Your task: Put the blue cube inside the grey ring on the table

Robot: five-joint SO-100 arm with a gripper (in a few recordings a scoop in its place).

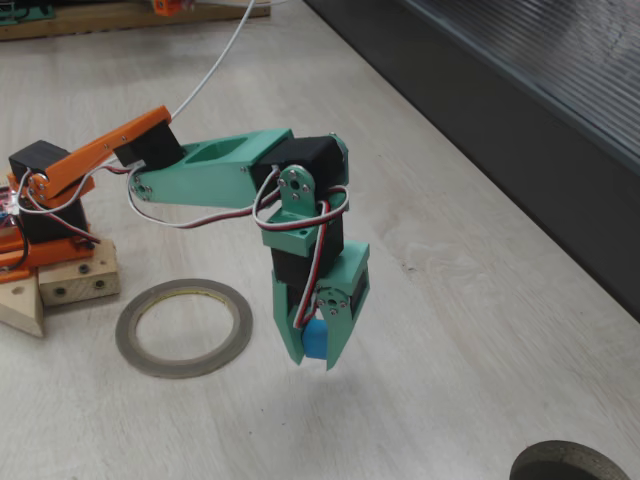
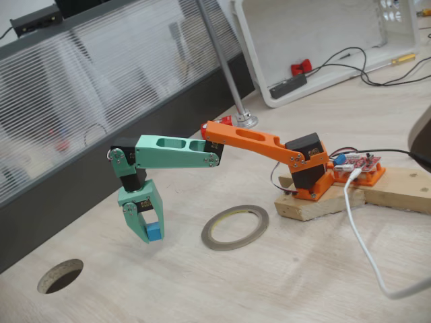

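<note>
The blue cube (image 1: 316, 338) (image 2: 154, 232) hangs above the table (image 1: 450, 300) (image 2: 283, 282), with my green gripper (image 1: 312, 358) (image 2: 152, 236) shut on it and pointing down. The grey ring (image 1: 183, 327) (image 2: 235, 227) lies flat on the table with nothing inside it. In a fixed view the ring is to the left of the gripper (image 1: 312, 358); in the other it lies to the gripper's right, between the gripper and the arm's base. The cube is about one ring-width away from the ring.
The arm's orange base sits on wooden blocks (image 1: 60, 285) (image 2: 337, 198). A round hole (image 2: 60, 276) (image 1: 570, 462) is cut in the table near the gripper. A dark ribbed panel (image 1: 520, 110) runs along the table's far edge. A white cable (image 2: 367, 249) trails across the table.
</note>
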